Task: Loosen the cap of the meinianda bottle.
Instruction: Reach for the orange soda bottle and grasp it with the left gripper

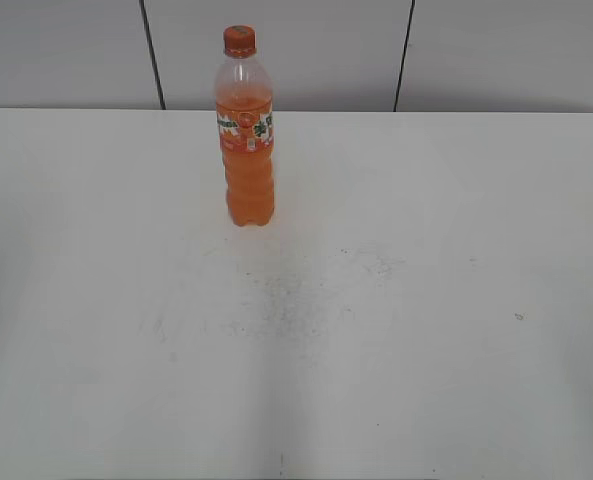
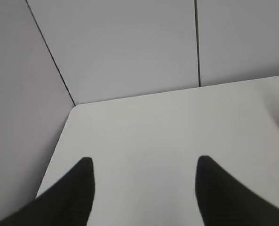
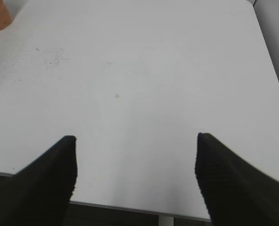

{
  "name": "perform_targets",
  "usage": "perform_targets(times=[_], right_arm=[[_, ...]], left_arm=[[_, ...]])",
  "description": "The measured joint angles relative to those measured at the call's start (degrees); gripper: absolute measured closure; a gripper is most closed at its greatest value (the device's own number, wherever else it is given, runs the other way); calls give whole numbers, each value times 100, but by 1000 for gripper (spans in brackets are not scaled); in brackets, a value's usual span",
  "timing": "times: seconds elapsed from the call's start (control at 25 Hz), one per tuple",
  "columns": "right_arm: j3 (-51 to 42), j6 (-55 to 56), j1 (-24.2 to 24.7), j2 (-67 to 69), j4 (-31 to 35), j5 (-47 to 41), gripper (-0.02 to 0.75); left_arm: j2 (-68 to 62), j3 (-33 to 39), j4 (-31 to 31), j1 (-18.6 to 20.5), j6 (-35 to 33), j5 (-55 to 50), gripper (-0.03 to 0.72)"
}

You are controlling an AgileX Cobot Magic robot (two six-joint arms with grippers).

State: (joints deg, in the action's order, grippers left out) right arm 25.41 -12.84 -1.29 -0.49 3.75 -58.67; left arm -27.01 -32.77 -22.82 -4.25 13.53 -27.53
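**Two claws released, bottle standing alone at the far side**

Nearest to me, on my left wrist feed, the left gripper (image 2: 144, 176) shows two dark fingers (image 2: 75, 193) spread apart over bare white table (image 2: 167, 127). Nothing sits between them; I read it as released. A pale orange blur touches the right edge of that feed, too soft for me to name.

On my right wrist feed the right gripper (image 3: 135, 162) is parted wider, its ribbed dark fingertips (image 3: 224, 179) hanging above the table's near edge. Nothing is held. A small dark speck (image 3: 116, 96) lies on the surface ahead of it, and an orange shape shows in the top left corner, mostly cut off.

From the exterior camera I see neither arm. Mid-table there is a patch of grey scuff marks (image 1: 296, 295). Beyond that, left of centre and toward the back, the meinianda bottle (image 1: 248, 150) stands upright, orange drink filling most of it, the label band around its upper body. The cap (image 1: 239, 40) sits on the neck. Farthest back is a grey panelled wall (image 1: 276, 50) with dark vertical seams.
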Motion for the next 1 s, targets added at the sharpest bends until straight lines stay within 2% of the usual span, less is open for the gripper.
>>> perform_targets(times=[0.12,0.2,0.4,0.48,0.56,0.72,0.8,0.88,1.0], right_arm=[[0,0,0,0,0,0,150],[0,0,0,0,0,0,150],[0,0,0,0,8,0,150],[0,0,0,0,13,0,150],[0,0,0,0,18,0,150],[0,0,0,0,18,0,150],[0,0,0,0,18,0,150],[0,0,0,0,18,0,150],[0,0,0,0,18,0,150]], left_arm=[[-1080,5,-568,94,585,1120,263],[-1904,5,-526,322,799,1923,263],[-3668,5,-61,1299,936,3928,263],[-4276,-73,-64,1536,948,4395,263],[-4814,-260,-328,1609,970,4742,263],[-5903,-678,-1582,1630,1412,5765,263],[-6454,-953,-2556,1686,1958,6536,263],[-7075,-1356,-3845,1715,2671,7334,263],[-7911,-2207,-5612,1716,3311,8251,263]])
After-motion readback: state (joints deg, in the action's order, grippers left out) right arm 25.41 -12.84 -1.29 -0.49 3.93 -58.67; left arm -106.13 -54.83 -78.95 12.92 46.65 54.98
